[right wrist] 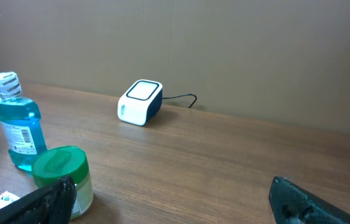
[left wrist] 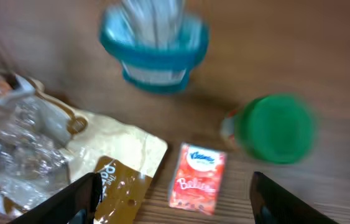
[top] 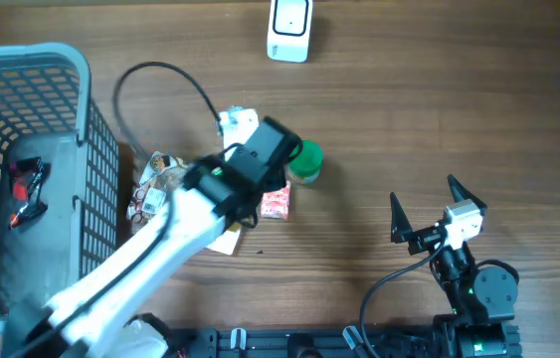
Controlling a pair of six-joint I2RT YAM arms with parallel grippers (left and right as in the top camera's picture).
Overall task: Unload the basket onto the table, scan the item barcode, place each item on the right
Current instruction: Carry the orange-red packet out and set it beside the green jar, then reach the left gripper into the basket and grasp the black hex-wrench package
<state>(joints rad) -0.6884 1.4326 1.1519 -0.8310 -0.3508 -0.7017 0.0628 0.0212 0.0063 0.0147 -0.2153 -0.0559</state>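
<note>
A wooden table [top: 439, 109] carries the scene, with a grey mesh basket [top: 81, 89] at its left edge holding 1 red-and-black item [top: 27, 189]. The white left arm [top: 150, 254] reaches from the near edge to a cluster of goods at centre. Its left gripper [left wrist: 173, 190] hangs above them, the 2 fingers [left wrist: 81, 199] spread wide with nothing between them. The right gripper [top: 423, 197], well apart at the near right, also stands wide and empty. Beside the left arm lies a tan packet [left wrist: 122, 155] with a clear window. An upright blue mouthwash bottle [right wrist: 16, 127] (blurred in the left wrist view) stands at the far side of the cluster, a green-lidded jar [right wrist: 63, 174] near it. The white barcode scanner [top: 289, 28] sits at the far edge, well apart from the goods. A small red tissue packet [left wrist: 198, 177] lies flat below the spread fingers and appears to touch neither.
</note>
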